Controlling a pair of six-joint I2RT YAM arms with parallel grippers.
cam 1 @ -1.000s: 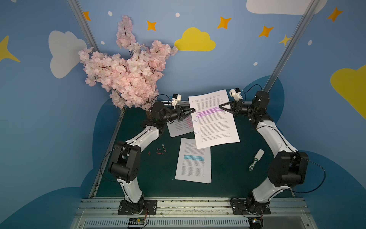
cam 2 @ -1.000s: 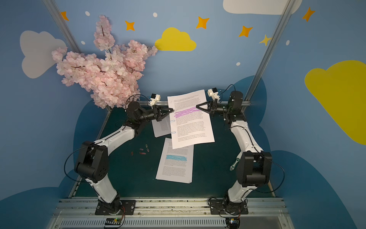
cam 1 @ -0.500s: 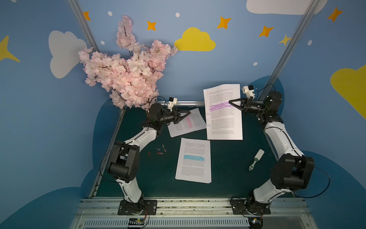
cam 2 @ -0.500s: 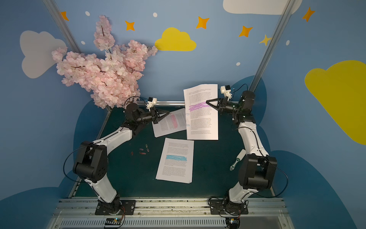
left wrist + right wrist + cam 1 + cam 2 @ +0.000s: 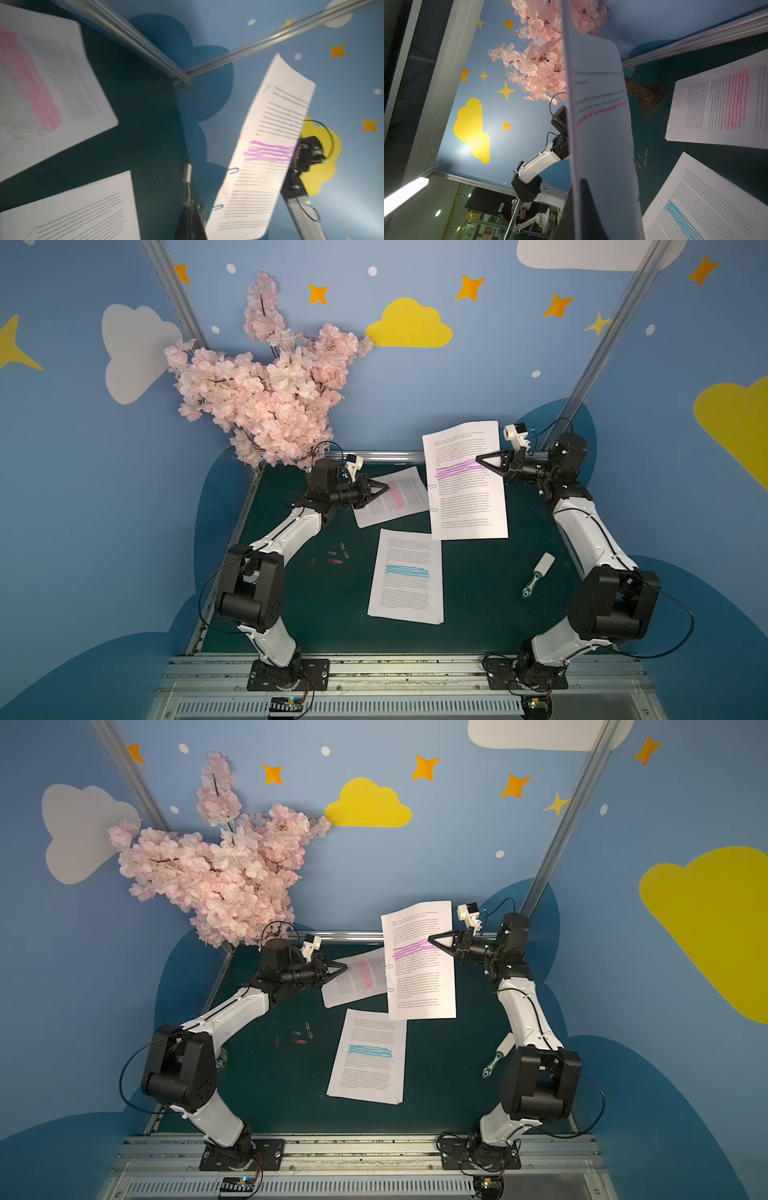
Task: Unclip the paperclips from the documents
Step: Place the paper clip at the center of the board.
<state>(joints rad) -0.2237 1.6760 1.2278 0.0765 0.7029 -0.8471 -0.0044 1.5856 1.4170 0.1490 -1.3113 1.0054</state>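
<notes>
This is a robotics lab booth dressed up as a playful set. Blue wall panels (image 5: 457, 385) carry yellow and white clouds (image 5: 409, 325) and orange stars (image 5: 469, 286), framed by bare aluminium posts (image 5: 598, 352). A pink blossom branch (image 5: 266, 402) fills the far left corner. On the dark green table (image 5: 478, 593), a left arm (image 5: 286, 535) and a right arm (image 5: 590, 531) are bolted to a slotted metal rail (image 5: 395, 668) along the near edge, with exposed cables and a small circuit board (image 5: 284, 704). The right wrist view shows a strip light (image 5: 404, 193) and cluttered racks (image 5: 477, 226) beyond the booth.
</notes>
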